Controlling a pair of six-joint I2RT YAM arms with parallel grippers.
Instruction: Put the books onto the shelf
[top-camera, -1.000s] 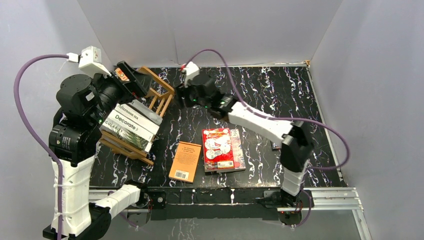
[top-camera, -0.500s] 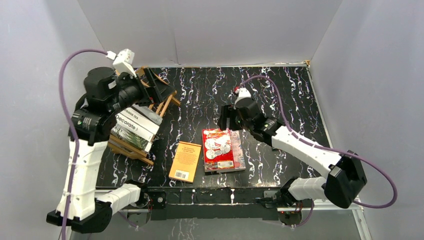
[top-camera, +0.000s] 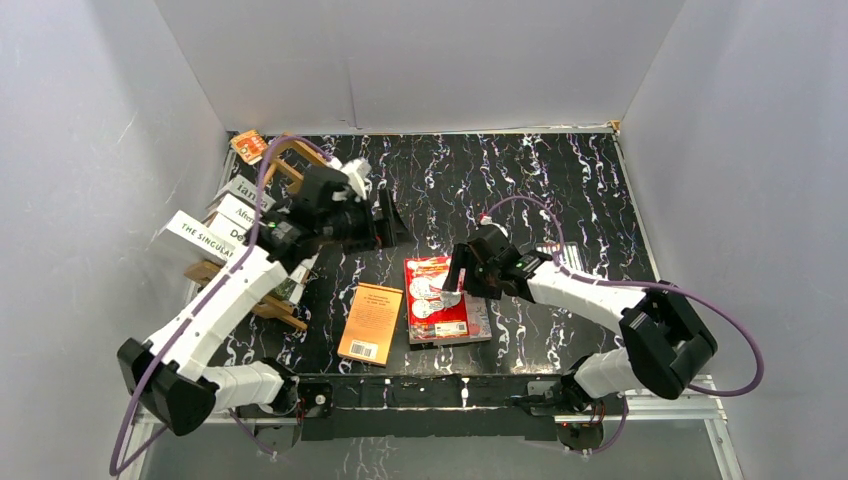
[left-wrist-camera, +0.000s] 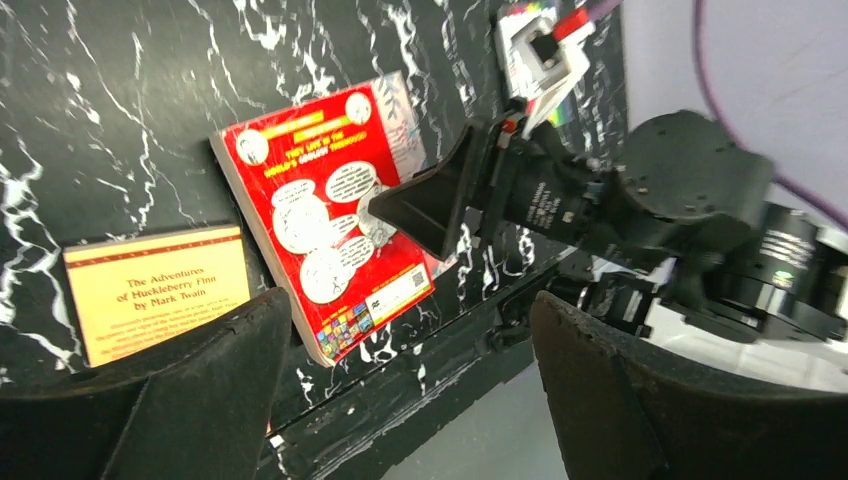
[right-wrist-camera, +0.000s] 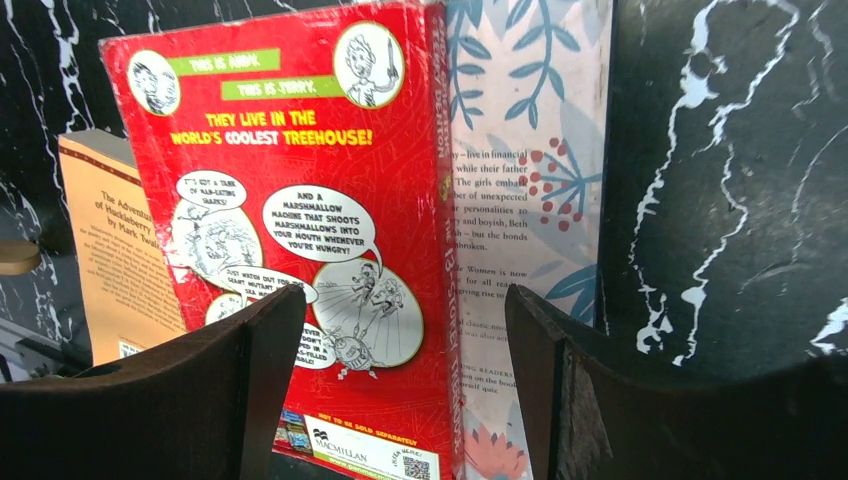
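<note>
Red bk (right-wrist-camera: 300, 250) glossy paper, orange bk (top-camera: 371, 322) matt, shelf (top-camera: 283, 311) wood, table (top-camera: 560, 190) smooth.

Soft, even light from above leaves faint shadows in the top view; in the wrist views the near fingers (right-wrist-camera: 150, 400) are dark and blurred, the red book (right-wrist-camera: 300, 150) sharp.
</note>
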